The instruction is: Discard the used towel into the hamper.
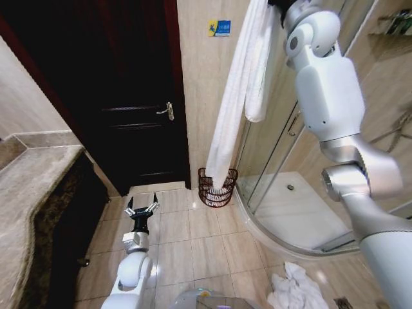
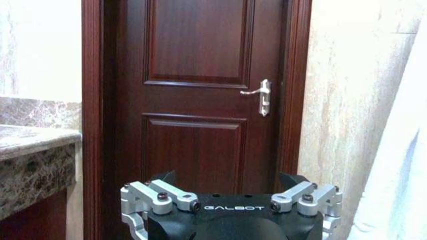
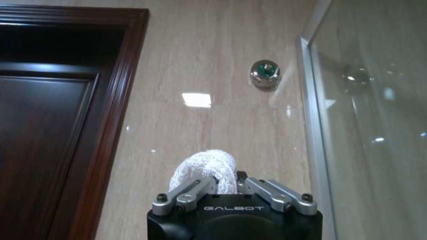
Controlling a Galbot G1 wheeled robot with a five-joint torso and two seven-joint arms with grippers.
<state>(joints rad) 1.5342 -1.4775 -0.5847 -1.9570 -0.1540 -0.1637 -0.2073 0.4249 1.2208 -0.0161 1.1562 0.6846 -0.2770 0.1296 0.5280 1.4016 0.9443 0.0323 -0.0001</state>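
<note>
Right gripper fingers clamped on white towel, held high above hamper, tail dangling into it. Left gripper fingers spread, empty, low beside hamper.

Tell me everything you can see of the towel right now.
The towel is long, white and looks like terry cloth. It hangs straight down the beige wall between the door and the shower glass. Its top is pinched in the right gripper, raised high; its lower end dips into the hamper on the floor.
</note>
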